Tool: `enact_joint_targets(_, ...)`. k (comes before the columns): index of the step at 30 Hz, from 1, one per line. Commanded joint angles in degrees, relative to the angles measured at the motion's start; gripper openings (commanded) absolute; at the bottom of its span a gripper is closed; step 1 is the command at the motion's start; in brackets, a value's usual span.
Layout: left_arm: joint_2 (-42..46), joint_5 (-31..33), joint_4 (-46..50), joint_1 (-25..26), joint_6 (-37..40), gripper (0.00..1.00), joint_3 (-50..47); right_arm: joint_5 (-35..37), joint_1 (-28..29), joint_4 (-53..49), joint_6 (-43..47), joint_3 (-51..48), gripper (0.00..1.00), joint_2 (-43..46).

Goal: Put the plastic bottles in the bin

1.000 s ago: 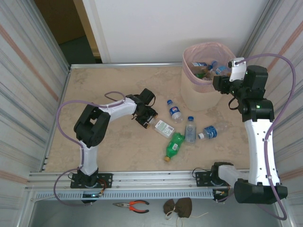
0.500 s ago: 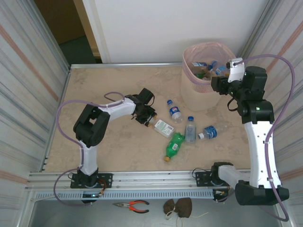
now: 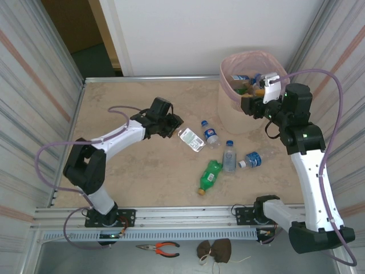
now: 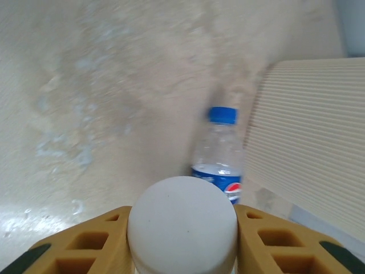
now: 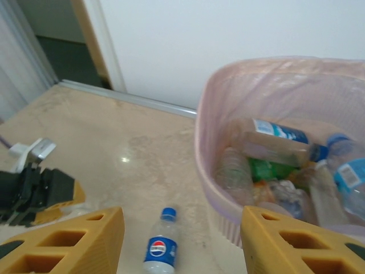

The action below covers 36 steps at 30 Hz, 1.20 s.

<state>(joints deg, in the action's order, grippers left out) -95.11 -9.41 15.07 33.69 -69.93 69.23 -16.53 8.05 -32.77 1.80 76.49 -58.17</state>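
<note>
**A:** Four bottles lie loose on the worktop. Why is the green bottle left alone?

**B:** It's nearest, between both arms, and probably waiting its turn. Just past it are a clear bottle and a blue-labelled bottle, with the Pepsi bottle farther on.

**A:** And the left gripper?

**B:** Its fingers are clamped on the white end of the white-green labelled bottle, I'd judge to hand it to the right gripper.

**A:** And the right gripper?

**B:** Its fingers are spread and empty, just beside the bin's rim. Several bottles already lie inside.
</note>
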Motion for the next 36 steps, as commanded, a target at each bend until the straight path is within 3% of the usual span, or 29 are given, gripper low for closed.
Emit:
enact_joint_targets(1, 4.54, -0.31, -5.48, -0.90, 11.01, 0.36, -0.48, -4.66, 1.21, 3.76, -2.50, -0.62, 0.56, 1.21)
enact_joint_targets(5, 9.41, -1.88, -9.43, -1.76, 18.39, 0.35, -2.28, -8.72, 2.29, 6.22, -3.59, -0.98, 0.56, 1.15)
enact_joint_targets(11, 16.98, -10.07, -20.37, -2.73, 32.94, 0.34, -6.46, -14.31, 4.30, 9.63, -4.94, -1.29, 0.57, 1.21)
enact_joint_targets(24, 26.86, -31.78, -23.48, -2.86, 61.69, 0.25, -4.09, -26.79, 13.71, 14.18, -1.92, -2.30, 0.63, 1.16)
enact_joint_targets(29, 29.40, -40.01, -22.44, -2.85, 66.27, 0.24, -2.02, -29.06, 18.64, 14.28, 1.71, -2.22, 0.69, 1.21)
enact_joint_targets(36, 32.37, -49.97, -27.02, -2.58, 66.25, 0.19, -0.33, -33.72, 23.25, 14.84, 3.19, -2.79, 0.81, 1.19)
